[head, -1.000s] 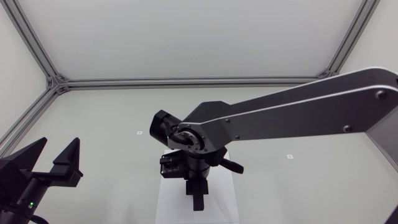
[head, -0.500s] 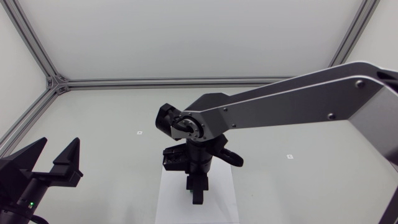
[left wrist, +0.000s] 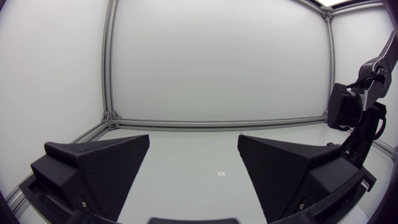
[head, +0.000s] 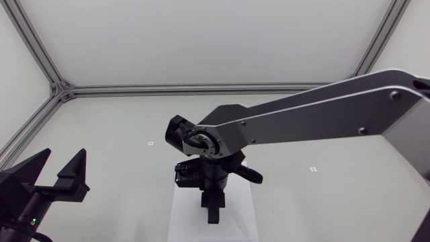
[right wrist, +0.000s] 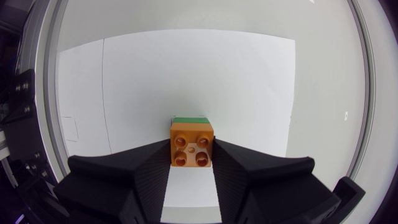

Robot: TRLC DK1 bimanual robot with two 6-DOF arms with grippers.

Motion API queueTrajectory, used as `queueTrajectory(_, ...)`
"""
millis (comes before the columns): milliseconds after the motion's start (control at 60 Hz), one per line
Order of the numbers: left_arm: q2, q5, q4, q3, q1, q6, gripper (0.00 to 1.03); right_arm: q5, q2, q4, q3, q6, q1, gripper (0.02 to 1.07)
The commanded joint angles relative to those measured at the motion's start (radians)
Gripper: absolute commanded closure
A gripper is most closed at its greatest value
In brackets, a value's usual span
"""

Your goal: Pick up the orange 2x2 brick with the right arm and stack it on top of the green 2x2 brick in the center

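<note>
Right gripper (right wrist: 192, 147) barely shifts over the last second: the wrist nudges off, comes part way back and the upper link drops a little, so I read this as fine alignment or seating, not transport. Its fingers clamp the orange brick (right wrist: 191, 140) from both sides, and the green brick (right wrist: 191, 120) sits directly under it, showing only a sliver past the orange's far edge, over the white sheet (right wrist: 249, 81); can't tell if the studs are fully seated. No containers in view; left gripper (left wrist: 194, 138) is well apart, wide open, empty.
</note>
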Motion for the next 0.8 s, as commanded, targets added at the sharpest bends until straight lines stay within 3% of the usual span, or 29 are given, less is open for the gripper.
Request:
queueTrajectory(0,-0.008,0.004,-0.015,-0.041,0.003,0.013,0.04,0.026,0.1,-0.041,-0.045,0.01,0.0,1.01)
queueTrajectory(400,-0.008,0.004,-0.015,-0.041,0.003,0.013,0.04,-0.055,0.118,-0.058,-0.03,-0.061,-0.041,1.01)
queueTrajectory(783,-0.008,0.006,-0.015,-0.041,0.003,0.013,0.04,-0.056,0.097,-0.001,-0.075,-0.059,-0.018,1.01)
